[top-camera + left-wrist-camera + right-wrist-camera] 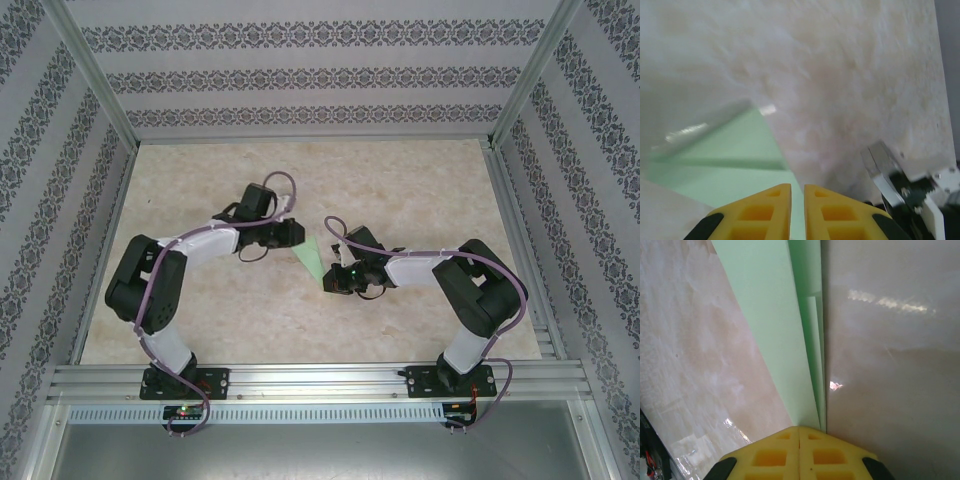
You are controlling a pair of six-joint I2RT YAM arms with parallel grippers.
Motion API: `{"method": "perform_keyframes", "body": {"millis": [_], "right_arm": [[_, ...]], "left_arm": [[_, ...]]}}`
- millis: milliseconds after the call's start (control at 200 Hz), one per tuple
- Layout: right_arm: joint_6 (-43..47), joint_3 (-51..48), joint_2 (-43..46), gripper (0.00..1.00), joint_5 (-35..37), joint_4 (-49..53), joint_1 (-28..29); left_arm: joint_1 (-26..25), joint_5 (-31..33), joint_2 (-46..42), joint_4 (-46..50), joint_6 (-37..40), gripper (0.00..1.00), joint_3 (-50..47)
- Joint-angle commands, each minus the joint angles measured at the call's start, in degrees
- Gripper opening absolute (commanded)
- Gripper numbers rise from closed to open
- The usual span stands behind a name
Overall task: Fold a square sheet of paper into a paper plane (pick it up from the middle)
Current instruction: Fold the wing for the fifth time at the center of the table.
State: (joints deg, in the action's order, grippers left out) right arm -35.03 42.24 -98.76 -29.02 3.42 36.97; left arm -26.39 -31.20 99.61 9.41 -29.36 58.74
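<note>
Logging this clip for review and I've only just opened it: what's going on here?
Two robot arms are working on a pale green paper, already folded into a long, narrow, layered shape, at the middle of the table. The right claw is shut on one end of it. The left claw sits at the opposite end with its fingers nearly together over the paper. Whether it actually pinches the paper is unclear.

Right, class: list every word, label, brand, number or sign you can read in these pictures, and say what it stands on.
There is no readable text.
The folded green paper is plain.
The left claw and right claw bear no marks.
The wallpaper shows only a repeating pattern.
The table is unmarked.
</note>
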Motion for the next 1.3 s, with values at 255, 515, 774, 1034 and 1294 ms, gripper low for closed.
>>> {"method": "perform_keyframes", "body": {"millis": [255,515,774,1034,1294], "right_arm": [[-1.01,-3.17,-3.98,0.05,7.92,10.64,-0.25],[-1.05,-4.66,-4.22,0.05,8.34,10.57,-0.36],[-1.01,-6.02,-4.17,0.05,8.98,10.65,-0.53],[-1.19,-6.56,-3.90,0.05,9.08,10.62,-0.66],[-1.53,-6.66,-2.88,0.06,9.09,10.01,-0.65]], "left_arm": [[-6.21,-3.68,7.86,-2.75,-1.55,0.14,-1.39],[-6.09,1.21,10.21,-2.89,-1.52,0.14,-1.94],[-1.15,5.36,11.91,-0.93,1.27,0.14,-1.08],[6.27,6.23,13.52,0.05,1.06,0.17,2.39],[11.01,10.98,15.90,3.97,2.61,0.18,7.79]]}}
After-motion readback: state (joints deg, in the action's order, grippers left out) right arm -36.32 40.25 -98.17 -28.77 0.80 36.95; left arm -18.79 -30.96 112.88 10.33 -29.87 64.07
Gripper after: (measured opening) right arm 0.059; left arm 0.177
